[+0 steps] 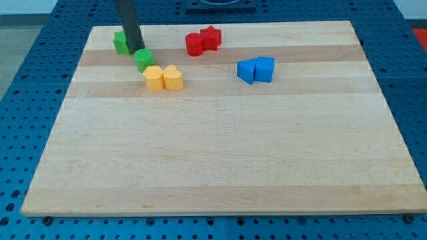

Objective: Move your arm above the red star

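The red star (211,37) sits near the view's top centre, touching a red round block (195,45) on its left. My tip (135,50) is well to the left of the red star. It stands between a green block (121,43), partly hidden behind the rod, and a green round block (144,60) just below and right of it.
Two yellow blocks (163,77) lie side by side below the green round block. Two blue blocks (256,69) lie side by side to the right of centre. The wooden board (220,147) rests on a blue perforated table.
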### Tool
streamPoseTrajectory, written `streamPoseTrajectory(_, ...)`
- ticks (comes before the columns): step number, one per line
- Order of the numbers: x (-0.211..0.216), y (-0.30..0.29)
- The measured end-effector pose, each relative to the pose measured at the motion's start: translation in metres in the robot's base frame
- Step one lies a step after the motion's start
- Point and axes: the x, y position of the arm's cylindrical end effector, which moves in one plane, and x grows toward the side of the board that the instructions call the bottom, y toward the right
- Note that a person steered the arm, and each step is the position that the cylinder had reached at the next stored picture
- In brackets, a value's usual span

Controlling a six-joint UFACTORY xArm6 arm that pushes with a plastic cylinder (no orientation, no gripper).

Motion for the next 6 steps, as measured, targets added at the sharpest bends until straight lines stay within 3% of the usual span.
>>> streamPoseTrajectory(3, -0.009, 0.007)
streamPoseTrajectory(6, -0.060, 0.097)
